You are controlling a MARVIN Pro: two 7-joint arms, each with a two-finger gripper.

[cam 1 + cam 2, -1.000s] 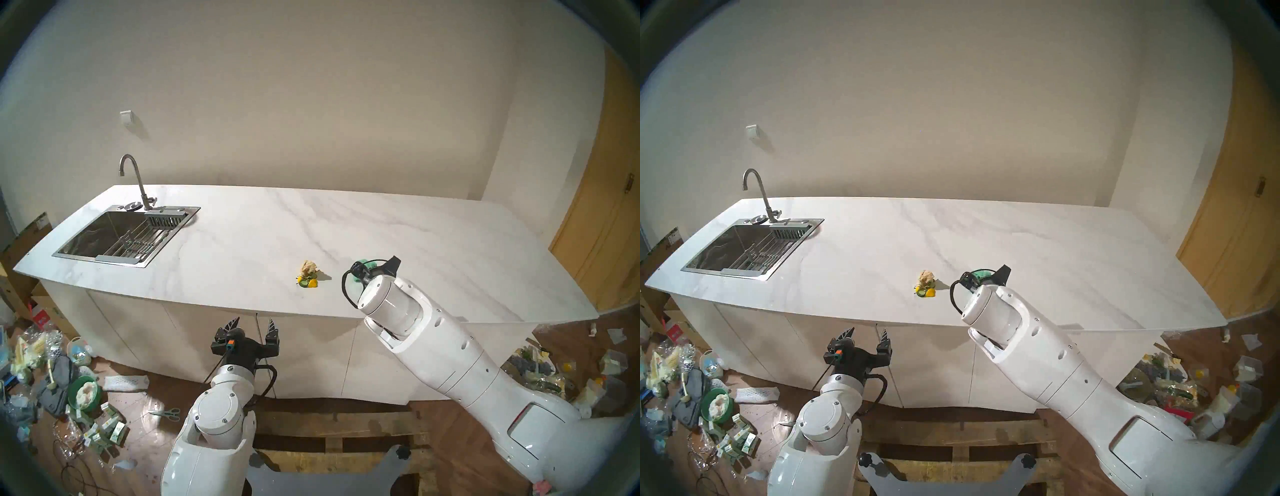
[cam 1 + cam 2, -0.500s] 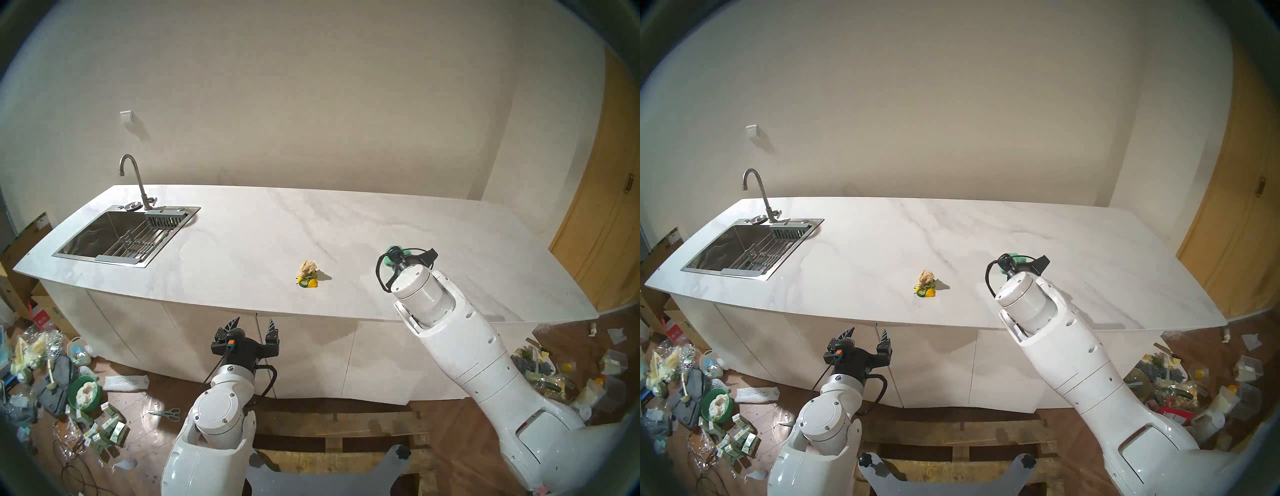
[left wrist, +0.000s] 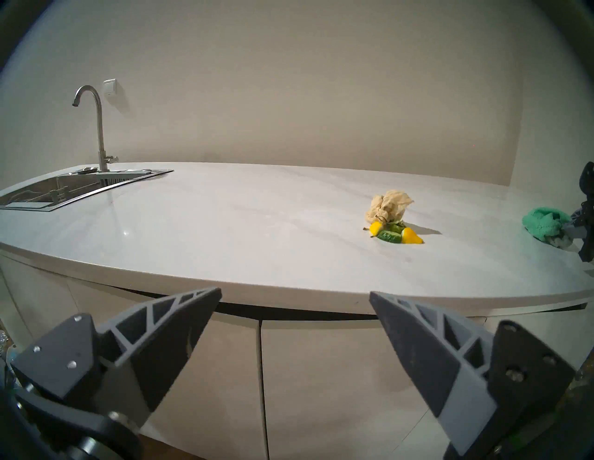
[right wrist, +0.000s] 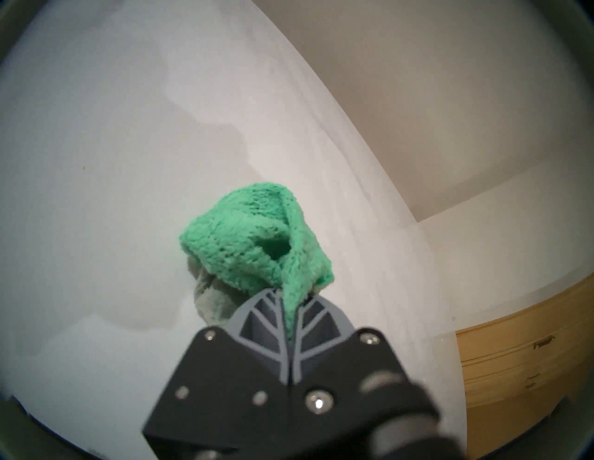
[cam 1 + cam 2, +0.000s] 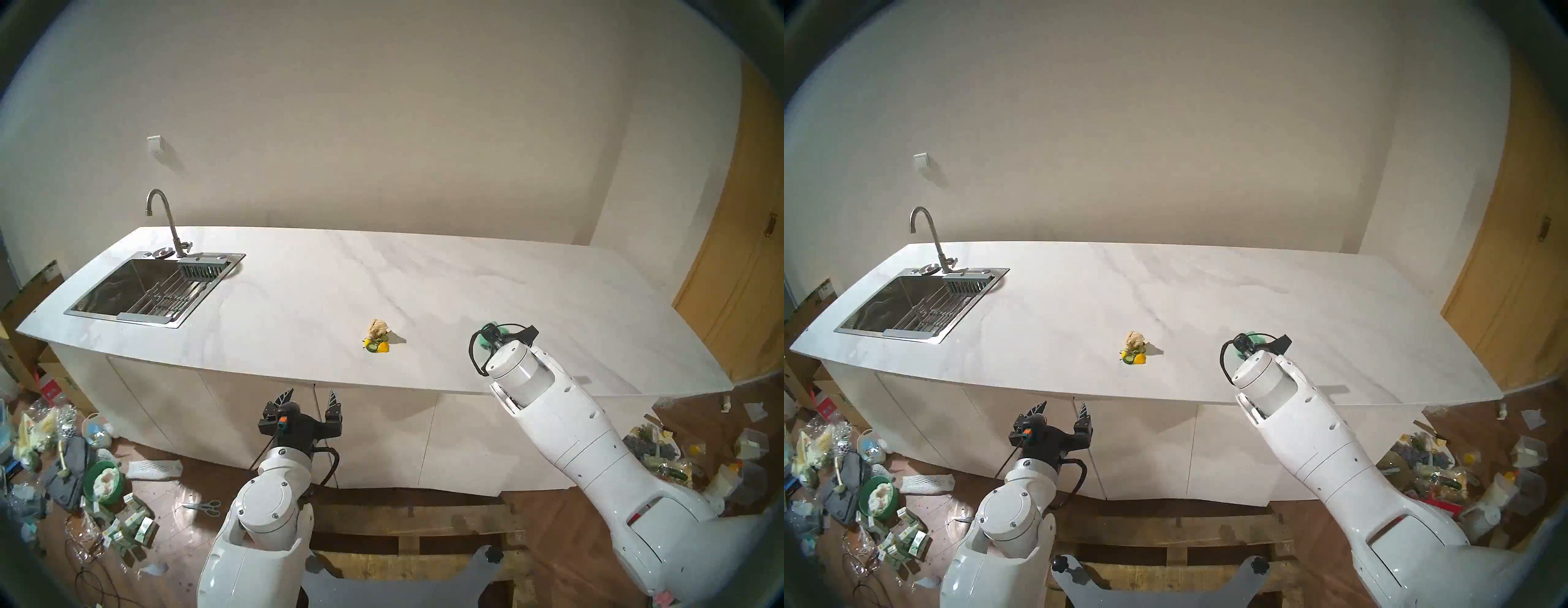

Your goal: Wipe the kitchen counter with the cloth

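Toward the right end of the long white marble-look surface (image 5: 424, 276), your right claw (image 4: 291, 300) is clamped on a fold of the small teal-green fuzzy terry cloth (image 4: 254, 237). It looks soft, light and floppy; pinching a bunched fold suits it. Your left claw (image 3: 294, 300) stands apart, empty. From the head view, your wrist hides most of the cloth, so contact with the surface is unclear.

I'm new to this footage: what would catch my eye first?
The teal cloth pinched in the shut right gripper, low over the counter toward its right end. Left of it, a beige paper wad with yellow and green scraps beside it.
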